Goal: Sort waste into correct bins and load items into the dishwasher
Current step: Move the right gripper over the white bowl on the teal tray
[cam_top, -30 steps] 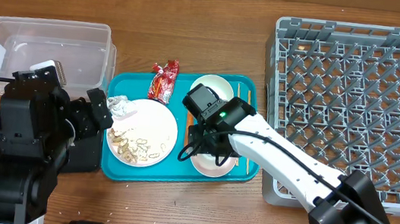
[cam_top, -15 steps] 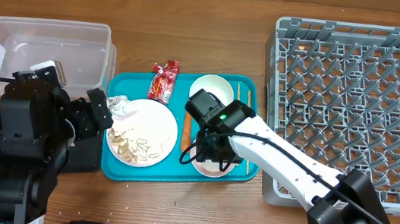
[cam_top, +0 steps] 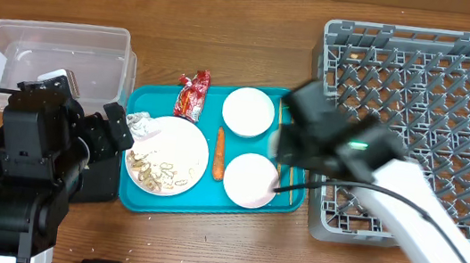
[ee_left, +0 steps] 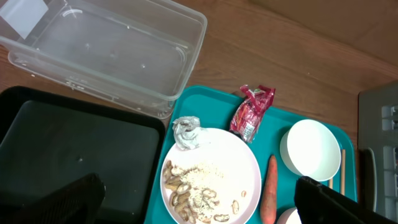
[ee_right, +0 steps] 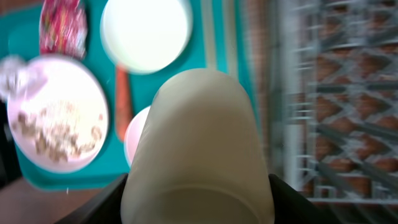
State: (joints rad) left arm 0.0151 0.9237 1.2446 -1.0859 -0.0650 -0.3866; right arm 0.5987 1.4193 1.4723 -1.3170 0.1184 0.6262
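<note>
**Cup in hand beside the rack**

My right end effector (ee_right: 198,208) is pinching the small white round cup (ee_right: 198,137). The cup fills the right wrist view. Only dark slivers of the fingers show at its flanks, so I judge the hold from the cup sitting there clear of everything below. In the overhead view that arm is a blur between the teal serving tray (cam_top: 208,207) and the large grey pegged dish rack (cam_top: 427,101). My left end effector (ee_left: 205,200) is spread wide with nothing in it, above the flat black rectangular tray (ee_left: 74,143).

I expect the cup to be light and rigid, with a smooth curved wall that could slip or twist in a two-finger pinch. It looks breakable, so I would not drop it onto the pegs. The best hold, I think, is across the wall at mid-height, squarely on the widest line.

The rack shows no dishes, so there is plenty of room. Its upright pegs stand close together, though, and the cup must settle between them rather than perch on a tip. The brown wooden counter (cam_top: 230,23) is flat. The teal tray is more crowded, with two small white bowls (cam_top: 248,112), a wide white plate (cam_top: 181,143) and a small orange carrot (cam_top: 220,152).
</note>
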